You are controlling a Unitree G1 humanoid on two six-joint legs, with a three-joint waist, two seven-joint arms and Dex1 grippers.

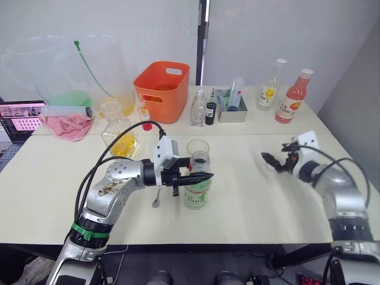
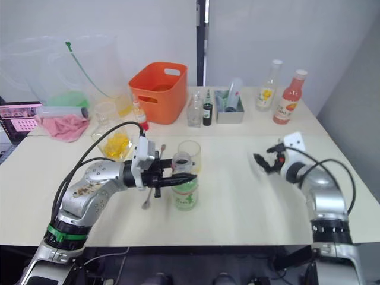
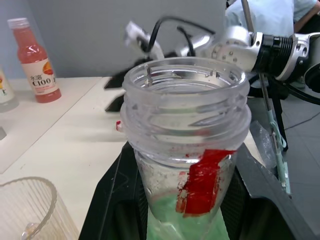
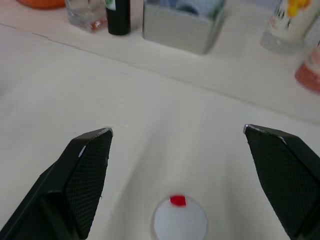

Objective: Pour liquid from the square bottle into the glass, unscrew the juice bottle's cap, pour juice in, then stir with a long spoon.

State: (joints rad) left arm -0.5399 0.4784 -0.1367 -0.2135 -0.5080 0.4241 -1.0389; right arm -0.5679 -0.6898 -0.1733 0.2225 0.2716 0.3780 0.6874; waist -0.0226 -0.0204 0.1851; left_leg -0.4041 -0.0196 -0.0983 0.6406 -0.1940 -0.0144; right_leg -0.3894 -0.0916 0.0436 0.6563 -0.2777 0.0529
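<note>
The juice bottle (image 1: 197, 193) stands uncapped near the table's middle, its green and white label low on the body and a torn red band (image 3: 202, 182) below the open mouth. My left gripper (image 1: 199, 177) is shut on the bottle just under its neck. Directly behind the bottle stands the glass (image 1: 198, 147). The square bottle (image 1: 119, 138), with yellow liquid (image 1: 123, 146) in it, sits further left. The long spoon (image 1: 157, 197) lies on the table under my left wrist. My right gripper (image 4: 177, 132) hangs open over the white cap (image 4: 179, 220), which lies on the table at the right.
Along the back stand an orange bin (image 1: 162, 90), small clear and dark bottles (image 1: 203, 110), a grey tray (image 1: 231, 111), a yellow-labelled bottle (image 1: 270, 85) and a pink bottle (image 1: 293, 97). A pink cloth (image 1: 66, 124) and a large clear jug (image 1: 71, 71) are at the back left.
</note>
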